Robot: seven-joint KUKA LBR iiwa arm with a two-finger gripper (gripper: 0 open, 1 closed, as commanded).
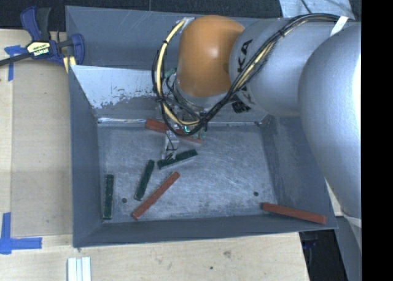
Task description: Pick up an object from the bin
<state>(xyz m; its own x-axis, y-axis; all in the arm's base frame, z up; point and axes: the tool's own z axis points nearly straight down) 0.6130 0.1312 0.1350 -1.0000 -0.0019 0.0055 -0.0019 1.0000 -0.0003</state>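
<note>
One dark green stick point(179, 157) lies a little left of the middle of the bin floor, nearly flat across with its right end tipped slightly toward the back wall. The gripper point(171, 145) hangs right over its left end, so close that from where I stand I cannot say whether they touch. Whether the gripper is spread or pressed together I cannot tell either; that part sits in the shadow of the wrist, and nothing is plainly pinched in it.

Just behind the gripper, near the foot of the back wall, a short reddish stick point(156, 125) pokes out to the left, its middle hidden under the wrist and its right end showing to the right. To the front left of the first stick lies a second green stick point(145, 180), slanted steeply. Beside that, a long reddish stick point(156, 196) runs on a diagonal from front left to back right. A third green stick point(108, 196) lies well off to the left, pointing front to back along the foot of the left wall. Far apart from all these, another reddish stick point(293, 213) rests at the front right corner.

Above everything, the orange cover point(206, 56) bulges over the wrist, with looped cables point(163, 71) down its left side, and the thick silver arm point(295, 65) comes in across the grey bin point(85, 163) from the right.
</note>
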